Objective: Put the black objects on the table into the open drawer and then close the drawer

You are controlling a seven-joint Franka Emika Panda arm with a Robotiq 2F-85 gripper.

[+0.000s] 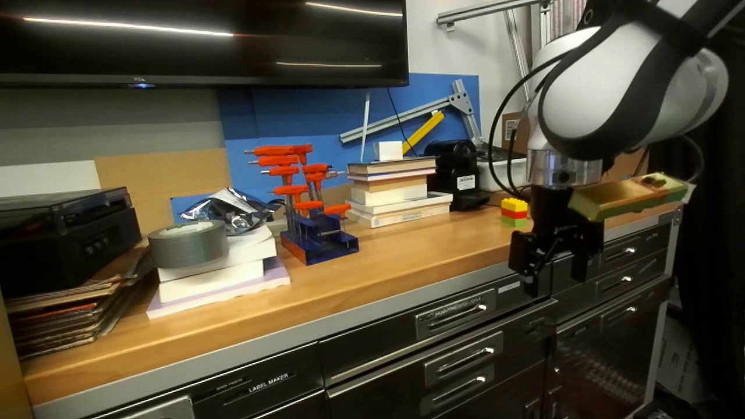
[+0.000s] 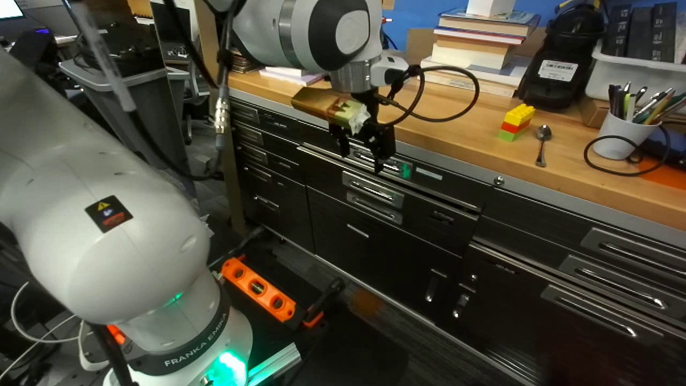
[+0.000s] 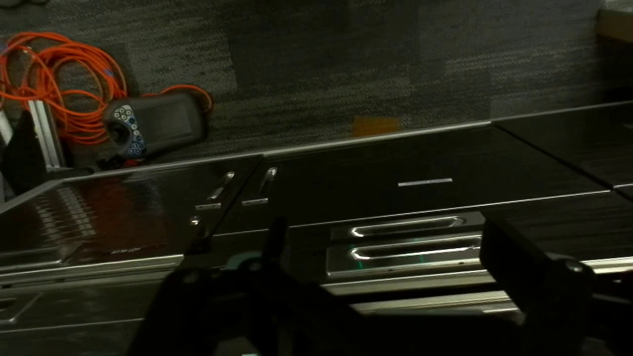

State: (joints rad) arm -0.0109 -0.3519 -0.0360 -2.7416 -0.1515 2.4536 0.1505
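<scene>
Because the workbench [image 1: 396, 250] offered access along its front, we found the wide drawer [image 2: 381, 197] there, seemingly slightly ajar, presumably awaiting closure. Near it hung the gripper [image 2: 361, 162], jaws apart with nothing between, perhaps to push; we could not see the black pieces, possibly hidden in the drawer.

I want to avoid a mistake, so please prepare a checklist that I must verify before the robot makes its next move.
1. Pincer spread and holding nothing: ok.
2. Wide drawer pulled well out for placing: not ok, none in view is.
3. Wide drawers fully shut: cannot tell; a dark gap shows between two fronts.
4. Small black pieces located: not ok; I cannot identify them in any view.
5. Pieces already inside a drawer: cannot tell; the insides are hidden.
6. Brick stack on the table, apart from the pincer: ok.
</scene>
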